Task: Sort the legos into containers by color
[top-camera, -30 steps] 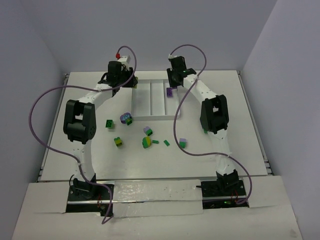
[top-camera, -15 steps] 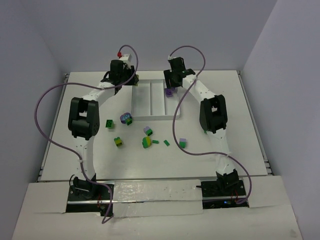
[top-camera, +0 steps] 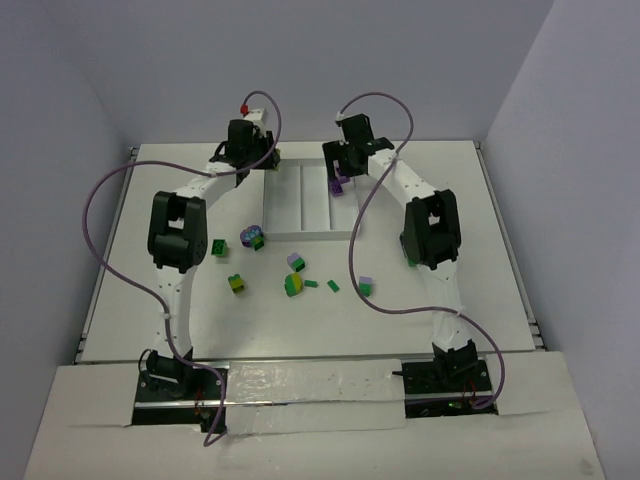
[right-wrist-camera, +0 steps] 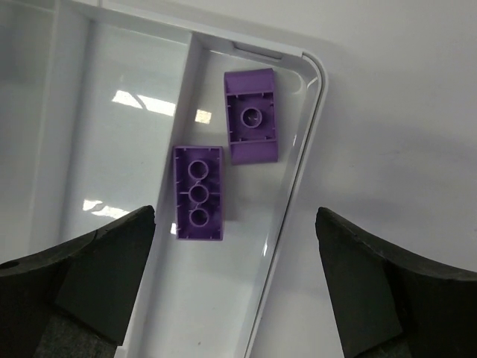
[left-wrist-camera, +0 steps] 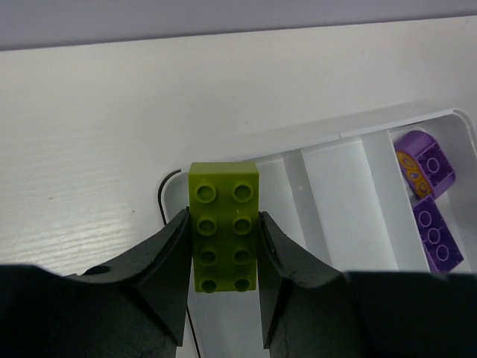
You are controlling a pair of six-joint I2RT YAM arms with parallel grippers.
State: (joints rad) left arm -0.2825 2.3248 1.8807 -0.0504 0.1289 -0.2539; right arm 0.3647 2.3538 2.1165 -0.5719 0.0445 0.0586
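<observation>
Jaws of our left gripper (left-wrist-camera: 223, 224) pinch a yellow-green brick (left-wrist-camera: 223, 239) between them, with the tray (left-wrist-camera: 332, 194) corner directly beneath. We judge the next move is to lower the brick and release it there. Our right gripper (right-wrist-camera: 235, 224) is spread wide, and two purple bricks (right-wrist-camera: 198, 192) lie free between and just ahead of its jaws.
</observation>
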